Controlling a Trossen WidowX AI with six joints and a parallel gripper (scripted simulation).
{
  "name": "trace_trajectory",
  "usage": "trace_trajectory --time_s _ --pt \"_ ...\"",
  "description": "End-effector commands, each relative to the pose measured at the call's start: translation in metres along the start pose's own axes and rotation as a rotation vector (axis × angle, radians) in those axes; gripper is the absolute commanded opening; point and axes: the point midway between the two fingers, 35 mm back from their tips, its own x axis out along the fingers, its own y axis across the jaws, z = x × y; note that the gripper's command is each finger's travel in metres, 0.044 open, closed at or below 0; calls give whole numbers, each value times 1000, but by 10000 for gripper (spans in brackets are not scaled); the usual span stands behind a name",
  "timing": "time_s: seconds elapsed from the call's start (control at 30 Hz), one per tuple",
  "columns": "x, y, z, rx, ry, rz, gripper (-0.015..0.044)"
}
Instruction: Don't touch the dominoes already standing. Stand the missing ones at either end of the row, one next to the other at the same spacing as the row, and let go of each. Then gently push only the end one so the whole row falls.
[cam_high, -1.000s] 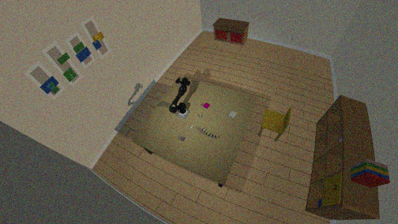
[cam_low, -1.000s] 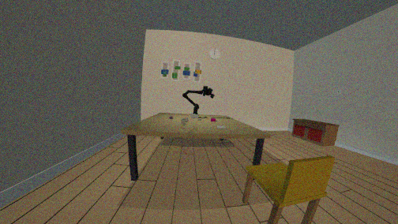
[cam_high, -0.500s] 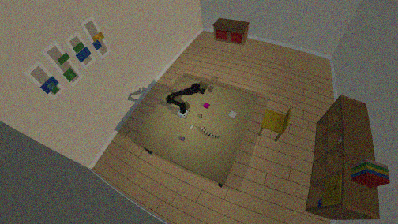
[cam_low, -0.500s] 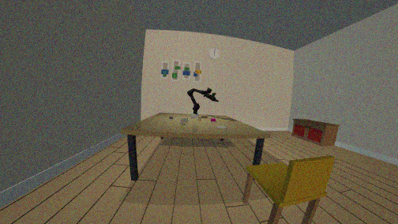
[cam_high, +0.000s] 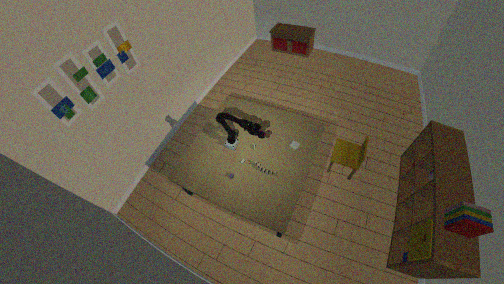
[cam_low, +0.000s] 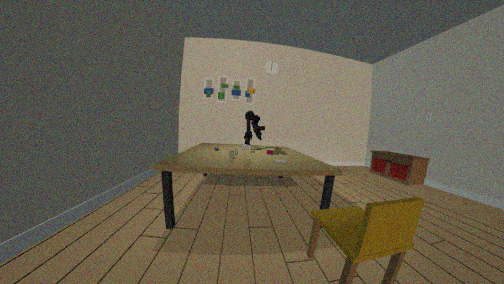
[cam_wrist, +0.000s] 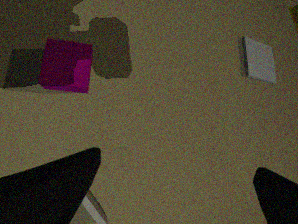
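A row of small white dominoes (cam_high: 261, 168) stands on the tan table in front of the arm's base. My gripper (cam_high: 266, 133) hangs above the table, off to one side of the row, and its fingers are wide open with nothing between them. In the wrist view the two dark fingers frame bare table top. A white domino (cam_wrist: 97, 208) lies just beside the left finger. Another small white domino (cam_high: 254, 146) sits on the table apart from the row. The row itself is too small to make out its spacing.
A magenta block (cam_wrist: 65, 66) lies in the arm's shadow, and it also shows in the exterior view (cam_low: 270, 151). A flat white square (cam_wrist: 260, 60) lies near the table's far side (cam_high: 295, 145). A small grey object (cam_high: 230, 175) sits near the front. A yellow chair (cam_high: 349, 155) stands beside the table.
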Motion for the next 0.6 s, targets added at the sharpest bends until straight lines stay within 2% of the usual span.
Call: trace_trajectory --time_s 0.0,0.2,0.4,0.57 --pt "-1 -16 -59 -31 163 20 440" --pt "-19 -14 -155 -51 368 146 440" --pt "-50 17 -234 -46 459 341 440" --pt "-58 28 -250 -41 461 391 440"
